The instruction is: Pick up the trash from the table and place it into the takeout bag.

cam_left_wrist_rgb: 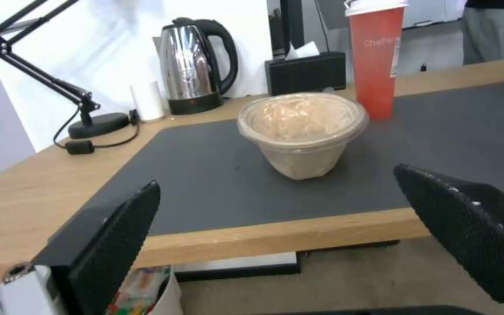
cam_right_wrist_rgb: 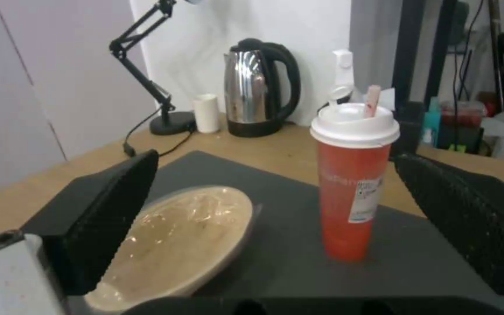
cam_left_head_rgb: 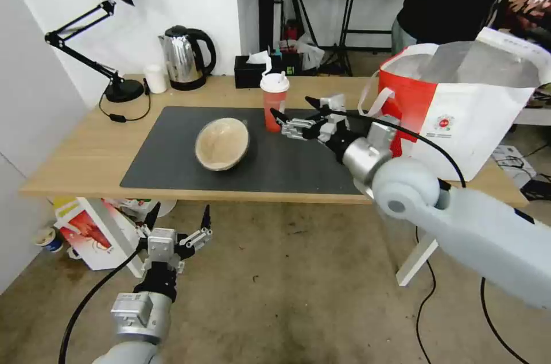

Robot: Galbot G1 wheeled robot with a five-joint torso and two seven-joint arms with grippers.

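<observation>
Right hand [cam_left_head_rgb: 294, 113] released, spread wide just short of tall red plastic cup with white lid [cam_left_head_rgb: 274, 101], directly ahead on desk's dark grey mat [cam_left_head_rgb: 298, 166]. Shallow beige lidded bowl [cam_left_head_rgb: 221, 143] beside cup. Large red-and-white takeout bag [cam_left_head_rgb: 459, 117] behind hand; neither piece bagged. Left hand [cam_left_head_rgb: 178, 226] released, below desk edge.

A shallow beige bowl [cam_left_head_rgb: 222, 143], covered with clear film, sits tilted on the table's [cam_left_head_rgb: 80, 151] dark grey mat. Just right and farther back stands an upright red cup [cam_left_head_rgb: 274, 101] with a white lid. At the table's right end stands the open red-and-white takeout bag [cam_left_head_rgb: 459, 105].
</observation>
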